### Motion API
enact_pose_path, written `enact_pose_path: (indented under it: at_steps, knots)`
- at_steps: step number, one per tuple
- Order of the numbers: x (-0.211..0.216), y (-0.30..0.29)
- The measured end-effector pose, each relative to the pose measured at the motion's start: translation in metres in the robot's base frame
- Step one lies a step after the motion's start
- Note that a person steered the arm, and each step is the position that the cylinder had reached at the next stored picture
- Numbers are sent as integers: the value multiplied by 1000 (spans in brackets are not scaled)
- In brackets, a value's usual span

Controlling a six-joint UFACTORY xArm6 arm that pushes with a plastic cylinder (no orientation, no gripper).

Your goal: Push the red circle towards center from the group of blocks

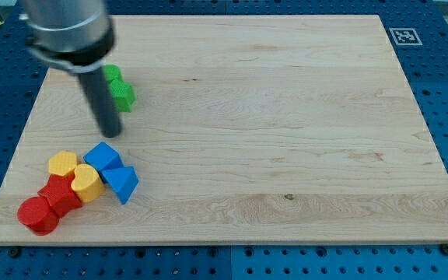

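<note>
The red circle (36,215) lies at the lower left end of a tight group of blocks near the board's bottom left corner. Touching it on its upper right is a second red block (60,194). Two yellow blocks (63,164) (87,183) and two blue blocks, a cube (103,157) and a triangle (121,183), complete the group. My tip (110,134) rests on the board just above the blue cube, apart from it, and well up and to the right of the red circle.
A green block (120,88) sits near the board's top left, partly hidden behind my rod. The wooden board (271,124) lies on a blue pegboard table, with a tag marker (404,36) at its top right corner.
</note>
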State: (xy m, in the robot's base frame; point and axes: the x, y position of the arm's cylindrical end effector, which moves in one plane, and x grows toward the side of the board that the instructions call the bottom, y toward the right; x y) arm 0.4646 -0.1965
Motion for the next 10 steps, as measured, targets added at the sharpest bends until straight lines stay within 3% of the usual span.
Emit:
enact_pose_path:
  at_steps: [1,2,4,10]
  knots:
    - [0,-79]
    - [36,-106]
    - [154,-95]
    - [154,26]
